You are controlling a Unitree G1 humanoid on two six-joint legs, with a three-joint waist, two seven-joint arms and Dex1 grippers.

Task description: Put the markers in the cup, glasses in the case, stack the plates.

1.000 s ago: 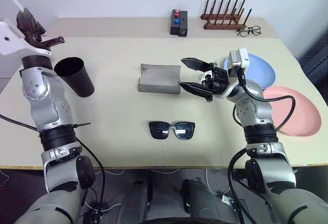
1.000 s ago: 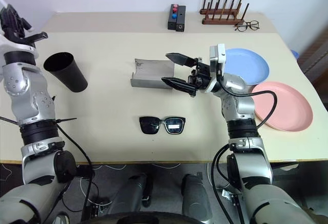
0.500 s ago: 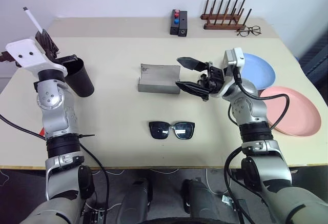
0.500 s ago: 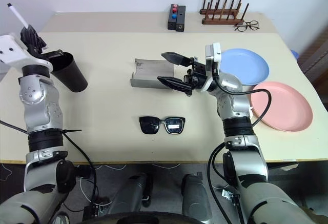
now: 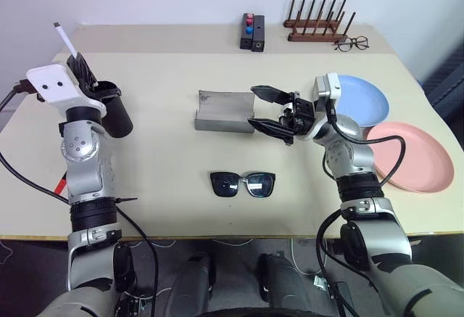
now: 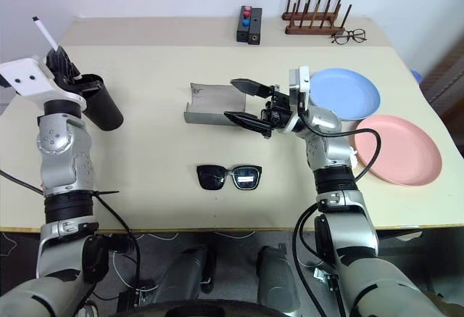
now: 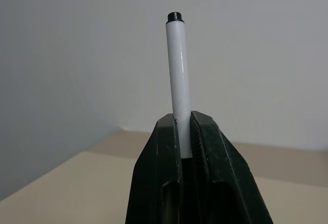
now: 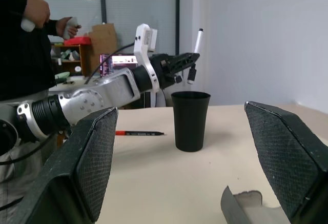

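Pinching a white marker (image 7: 179, 85) upright, the left gripper (image 7: 183, 131) hovers above the cup (image 8: 190, 120); right gripper (image 5: 267, 109) gapes empty.

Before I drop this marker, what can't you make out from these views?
- Inside of the cup: head views, the left gripper and the cup's own wall hide it.
- Lower end of the held white marker: left wrist view, buried between the shut jaws.
- Red-ended marker: right wrist view, too small to read; head views, the left arm covers most of it.
- Case interior: lid edge and right gripper overlap it.
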